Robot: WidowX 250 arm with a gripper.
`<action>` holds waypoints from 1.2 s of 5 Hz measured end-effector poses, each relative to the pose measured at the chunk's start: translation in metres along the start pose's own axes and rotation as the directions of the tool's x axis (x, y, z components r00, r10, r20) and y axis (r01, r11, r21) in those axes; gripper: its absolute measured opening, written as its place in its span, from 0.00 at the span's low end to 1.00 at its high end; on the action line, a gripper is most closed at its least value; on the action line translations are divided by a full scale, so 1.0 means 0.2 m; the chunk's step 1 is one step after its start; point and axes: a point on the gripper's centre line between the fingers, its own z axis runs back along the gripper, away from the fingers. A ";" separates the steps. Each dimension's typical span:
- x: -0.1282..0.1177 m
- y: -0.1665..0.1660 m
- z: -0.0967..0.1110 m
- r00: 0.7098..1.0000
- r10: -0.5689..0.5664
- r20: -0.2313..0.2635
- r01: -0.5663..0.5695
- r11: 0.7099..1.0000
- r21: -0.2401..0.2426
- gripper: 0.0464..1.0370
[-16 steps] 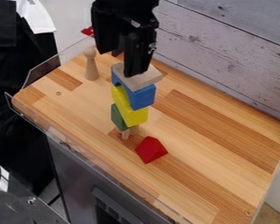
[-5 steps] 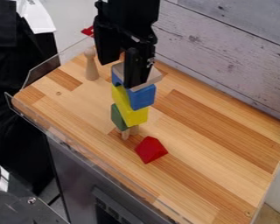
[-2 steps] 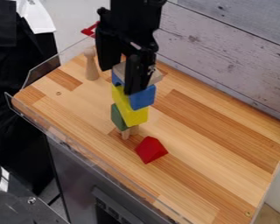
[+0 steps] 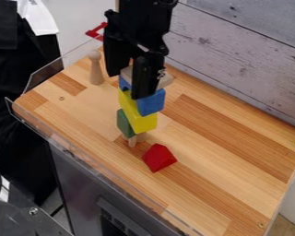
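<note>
Camera view: block stack [image 4: 139,115] stands, long axis upright, by pincer [image 4: 127,85].

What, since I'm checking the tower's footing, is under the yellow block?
A green block and, lower down, pale wooden pieces. The yellow block covers part of the green one's top, so how they meet can't be seen.

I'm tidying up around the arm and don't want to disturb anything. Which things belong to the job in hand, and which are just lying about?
In the job:
- gripper, at the stack's top
- plain wooden block
- blue block
- yellow block
- green block

Lying about:
- red block
- wooden peg, upright
</note>
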 end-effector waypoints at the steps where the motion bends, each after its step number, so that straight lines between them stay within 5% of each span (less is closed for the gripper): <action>1: 0.00 0.00 0.00 1.000 0.004 -0.003 -0.004 1.000 -0.005 0.79; 2: -0.02 -0.01 0.02 1.000 0.007 -0.001 -0.007 1.000 -0.014 0.79; 5: 0.00 0.13 0.25 0.989 0.094 0.115 -0.096 0.995 0.010 0.79; 6: 0.02 0.25 0.26 0.976 0.188 0.111 -0.185 0.982 -0.038 0.79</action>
